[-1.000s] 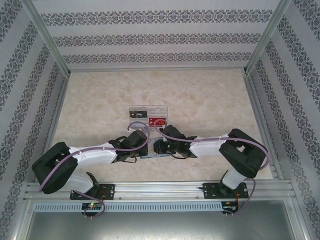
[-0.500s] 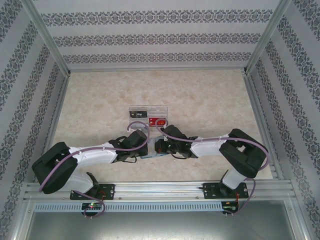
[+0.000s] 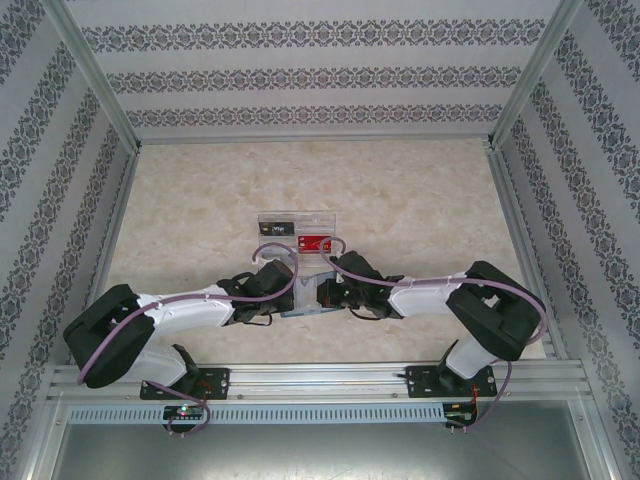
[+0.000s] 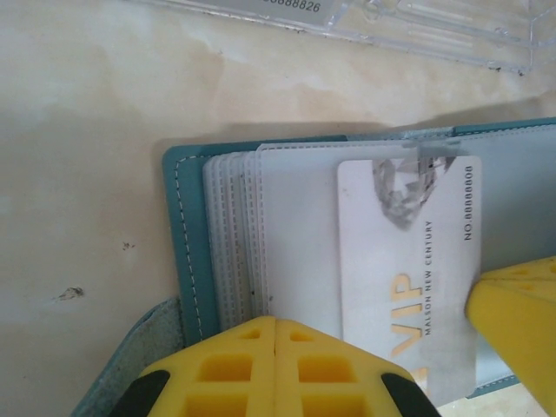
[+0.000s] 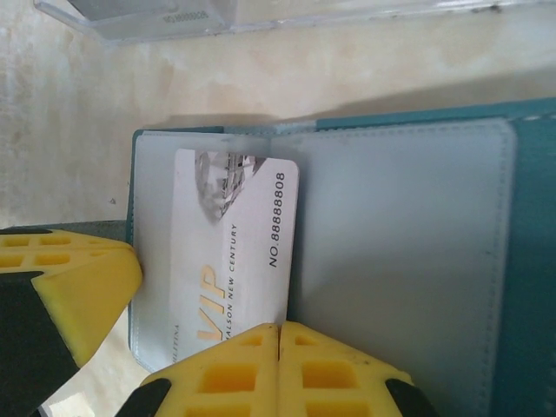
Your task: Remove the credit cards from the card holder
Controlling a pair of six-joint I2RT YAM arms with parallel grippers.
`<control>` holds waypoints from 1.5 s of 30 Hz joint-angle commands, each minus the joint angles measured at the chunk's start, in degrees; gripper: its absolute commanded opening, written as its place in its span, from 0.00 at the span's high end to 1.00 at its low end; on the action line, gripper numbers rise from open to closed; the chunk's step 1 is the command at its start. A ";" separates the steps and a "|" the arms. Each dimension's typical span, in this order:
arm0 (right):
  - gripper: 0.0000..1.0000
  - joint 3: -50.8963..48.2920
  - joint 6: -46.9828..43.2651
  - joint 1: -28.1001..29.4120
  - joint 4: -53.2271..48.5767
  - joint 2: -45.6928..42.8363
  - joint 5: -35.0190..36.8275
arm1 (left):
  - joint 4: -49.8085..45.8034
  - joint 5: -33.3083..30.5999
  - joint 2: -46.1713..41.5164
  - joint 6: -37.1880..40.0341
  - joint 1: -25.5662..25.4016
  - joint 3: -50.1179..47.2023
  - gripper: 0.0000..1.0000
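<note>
Left wrist view: the left gripper has its jaws pressed together on the lower edge of the open card holder, which lies on the counter. The right gripper jaws pinch the white card at the frame bottom. With so thin a hold the card could slip free, or the holder could drag along if the sleeve grips.
</note>
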 commanded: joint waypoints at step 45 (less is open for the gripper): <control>1.00 29.26 -59.34 5.44 -34.95 -4.70 13.42 | -36.43 -23.63 -45.47 0.31 0.07 0.78 0.00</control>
